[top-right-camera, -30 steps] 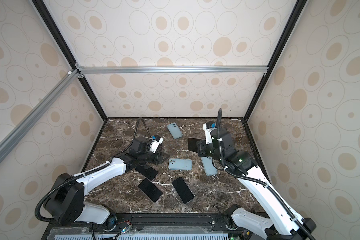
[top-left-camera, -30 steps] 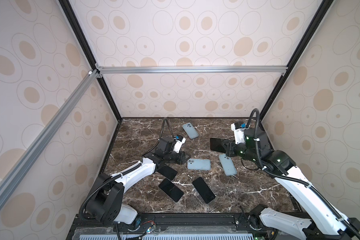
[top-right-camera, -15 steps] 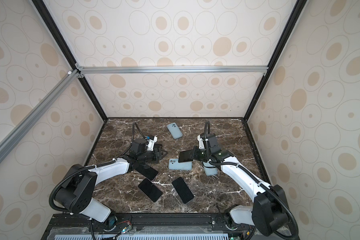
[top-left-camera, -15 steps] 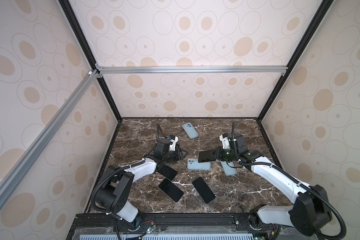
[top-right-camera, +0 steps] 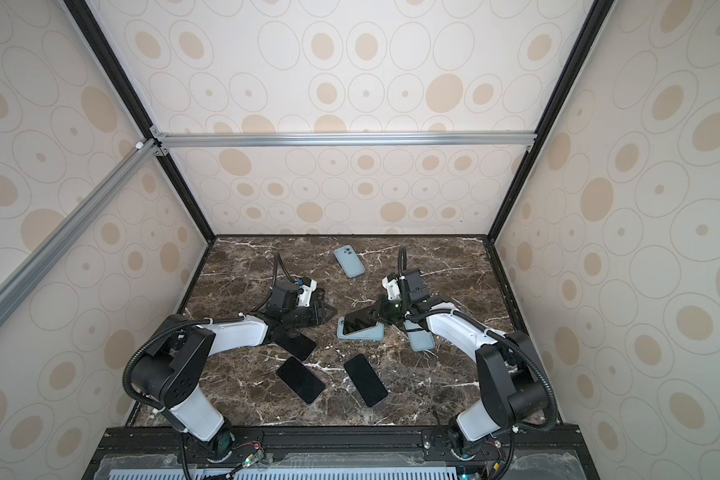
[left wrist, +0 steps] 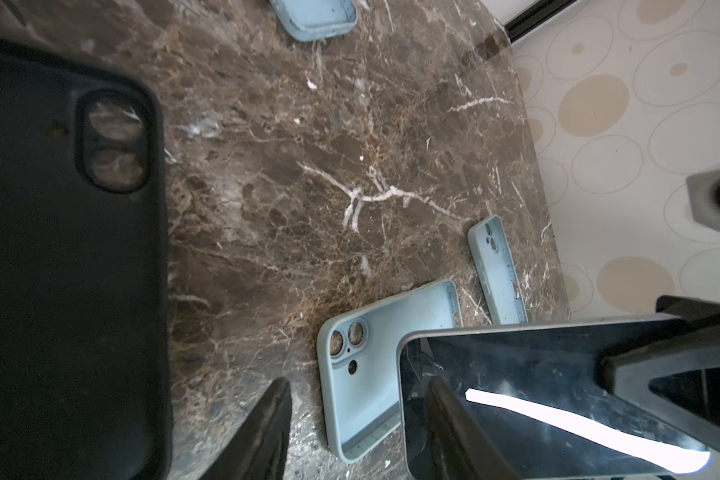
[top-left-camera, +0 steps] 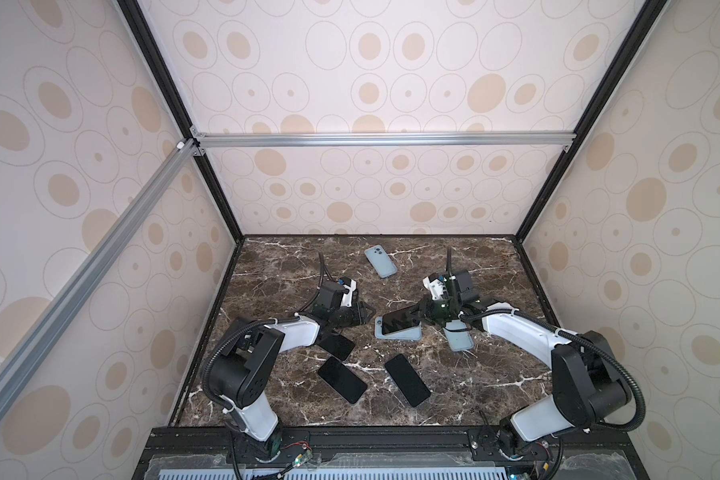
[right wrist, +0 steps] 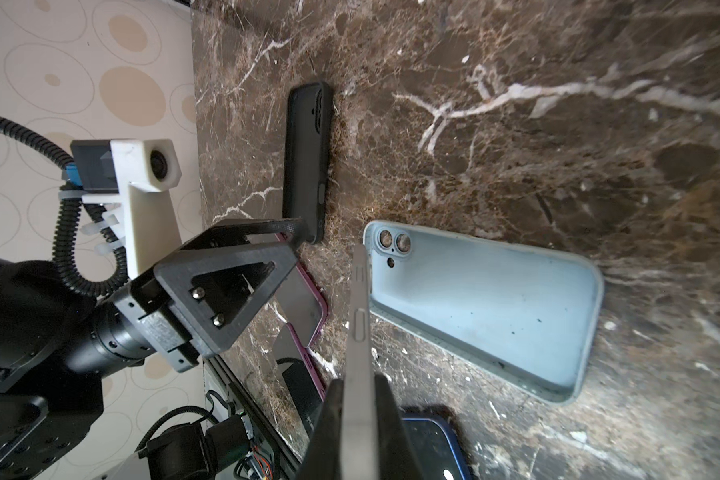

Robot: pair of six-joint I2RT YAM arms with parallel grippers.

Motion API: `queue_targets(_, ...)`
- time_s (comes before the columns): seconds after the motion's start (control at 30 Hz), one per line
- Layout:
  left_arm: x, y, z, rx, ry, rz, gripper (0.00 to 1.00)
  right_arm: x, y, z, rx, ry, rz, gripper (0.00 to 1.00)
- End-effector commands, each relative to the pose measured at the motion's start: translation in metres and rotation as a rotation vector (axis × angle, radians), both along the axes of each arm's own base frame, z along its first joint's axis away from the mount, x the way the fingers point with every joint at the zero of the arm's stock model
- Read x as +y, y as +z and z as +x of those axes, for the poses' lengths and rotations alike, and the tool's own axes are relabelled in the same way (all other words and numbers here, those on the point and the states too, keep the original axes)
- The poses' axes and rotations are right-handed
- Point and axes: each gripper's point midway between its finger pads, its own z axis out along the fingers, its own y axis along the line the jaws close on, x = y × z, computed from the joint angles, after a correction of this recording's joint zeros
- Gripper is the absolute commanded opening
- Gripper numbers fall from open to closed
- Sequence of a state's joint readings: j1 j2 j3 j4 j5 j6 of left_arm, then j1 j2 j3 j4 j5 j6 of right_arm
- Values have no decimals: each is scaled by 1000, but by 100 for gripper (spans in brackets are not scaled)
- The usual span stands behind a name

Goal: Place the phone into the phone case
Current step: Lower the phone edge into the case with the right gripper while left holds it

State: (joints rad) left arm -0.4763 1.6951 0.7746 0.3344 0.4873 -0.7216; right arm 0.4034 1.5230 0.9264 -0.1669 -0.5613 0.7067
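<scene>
Phone (top-left-camera: 399, 321) is clamped at 1 end in our right gripper (top-left-camera: 424, 313), whose jaws are closed tight on it. We hold it tilted, screen up, over the light blue case (top-left-camera: 408, 333), which lies open on the marble table (top-left-camera: 474, 386). Our left gripper (top-left-camera: 364, 318) hovers just beside that case, jaws partly apart, gripping nothing. Another blue case (top-left-camera: 458, 341) lies partly under our right arm.

Both top views are bright, with even diffuse light off the pale walls (top-left-camera: 391, 62); only soft shadows on the dark marble table (top-left-camera: 474, 395). Left wrist: white glare streak on the phone (left wrist: 549, 365) screen, black case (left wrist: 59, 270) close and blurred. Wrist views bend at the edges.
</scene>
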Motion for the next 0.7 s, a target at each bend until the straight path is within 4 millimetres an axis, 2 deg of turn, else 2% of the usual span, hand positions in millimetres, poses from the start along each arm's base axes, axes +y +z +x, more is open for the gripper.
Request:
queue_targets(0.0, -7, -2, -4, -2, -46, 4, 51, 8, 14, 6, -47, 42, 53, 0)
queue_targets(0.67, -29, -19, -15, 80, -136, -55, 44, 8, -22, 12, -2, 48, 47, 0)
